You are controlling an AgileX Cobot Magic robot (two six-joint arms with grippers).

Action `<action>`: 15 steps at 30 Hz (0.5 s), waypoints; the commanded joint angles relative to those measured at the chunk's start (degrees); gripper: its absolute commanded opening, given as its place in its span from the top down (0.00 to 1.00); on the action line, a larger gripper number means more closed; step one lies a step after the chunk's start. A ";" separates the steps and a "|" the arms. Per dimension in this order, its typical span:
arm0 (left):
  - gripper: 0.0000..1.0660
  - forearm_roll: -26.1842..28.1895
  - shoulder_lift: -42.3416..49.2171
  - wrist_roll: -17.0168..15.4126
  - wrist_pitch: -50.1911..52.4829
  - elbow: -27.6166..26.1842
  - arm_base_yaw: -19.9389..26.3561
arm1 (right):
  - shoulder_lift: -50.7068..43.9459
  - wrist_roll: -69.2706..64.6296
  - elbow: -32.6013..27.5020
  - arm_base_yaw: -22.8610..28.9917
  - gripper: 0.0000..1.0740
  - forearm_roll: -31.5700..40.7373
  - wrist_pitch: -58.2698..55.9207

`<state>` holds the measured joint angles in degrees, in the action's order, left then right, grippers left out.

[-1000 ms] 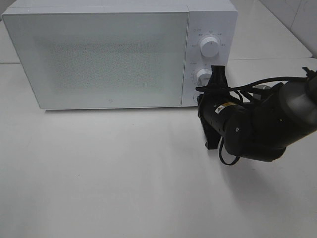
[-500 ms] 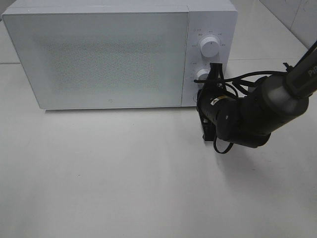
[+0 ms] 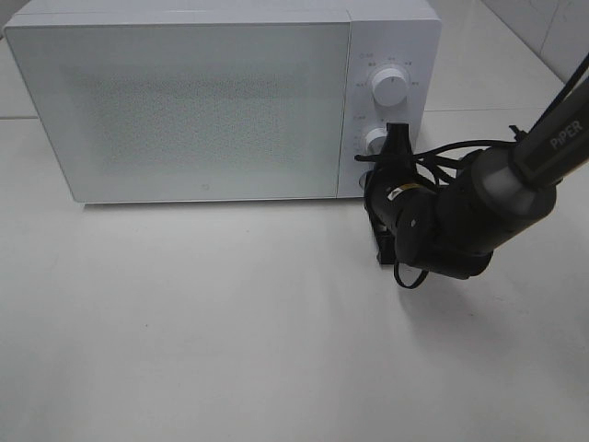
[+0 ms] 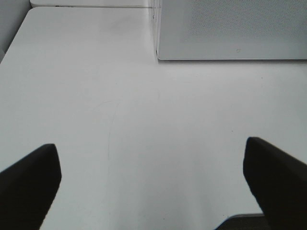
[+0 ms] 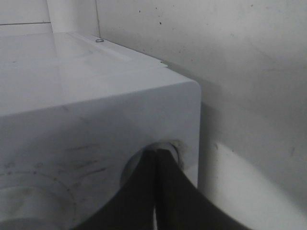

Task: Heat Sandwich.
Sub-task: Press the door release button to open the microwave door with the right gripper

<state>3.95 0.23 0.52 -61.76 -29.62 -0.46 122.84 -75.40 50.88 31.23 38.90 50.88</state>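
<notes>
The white microwave [image 3: 184, 101] stands at 12 o'clock on the counter [image 3: 230, 350] with its door shut. The right arm reaches in from 3 o'clock. The right hand [image 5: 156, 155] has its fingers pressed together, and the tips rest against what looks like a round button [image 5: 130, 168] at the 5 o'clock corner of the control panel. The left hand [image 4: 153, 184] is spread wide above the counter, holding nothing. The sandwich cannot be seen in any view; the frosted door hides the inside.
</notes>
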 commanded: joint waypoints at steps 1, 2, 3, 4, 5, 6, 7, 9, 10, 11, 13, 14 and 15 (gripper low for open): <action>0.08 0.00 0.40 0.00 0.40 0.11 0.40 | -0.17 1.03 1.03 -0.57 1.00 -0.97 7.73; 0.08 0.00 0.40 0.00 0.40 0.11 0.40 | -0.17 1.03 1.03 -0.57 1.00 -0.97 7.73; 0.08 0.00 0.40 0.00 0.40 0.11 0.40 | -0.17 1.26 1.49 -0.57 1.00 -1.03 8.08; 0.08 0.00 0.40 0.00 0.40 0.11 0.40 | -0.17 1.26 1.89 -0.57 1.00 -1.03 8.14; 0.08 0.00 0.40 0.00 0.40 0.11 0.40 | -0.17 1.26 2.12 -0.57 1.00 -1.03 8.14; 0.08 0.00 0.40 0.00 0.40 0.11 0.40 | -0.06 1.26 2.52 -0.57 1.00 -1.03 8.31; 0.08 0.00 0.40 0.00 0.40 0.11 0.40 | -0.06 1.26 2.52 -0.57 1.00 -1.03 8.31; 0.08 0.00 0.40 0.00 0.40 0.11 0.40 | 0.00 1.26 3.44 -0.57 1.00 -1.03 8.42; 0.08 0.00 0.40 0.00 0.40 0.11 0.40 | 0.00 1.26 3.67 -0.57 1.00 -1.03 8.48; 0.08 0.00 0.40 0.00 0.40 0.11 0.40 | 0.00 1.60 4.13 -0.74 1.00 -0.97 9.40; 0.08 0.00 0.40 0.00 0.40 0.11 0.40 | 0.00 1.95 4.41 -1.09 1.00 -1.03 9.91; 0.08 0.00 0.40 0.00 0.40 0.11 0.40 | 0.00 2.35 4.87 -1.43 1.00 -1.26 10.20; 0.08 0.00 0.40 0.00 0.40 0.11 0.40 | 0.00 2.75 5.33 -1.78 1.00 -1.26 10.31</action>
<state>3.95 0.23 0.52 -61.76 -29.62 -0.46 123.64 -74.20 52.54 31.28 40.22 51.62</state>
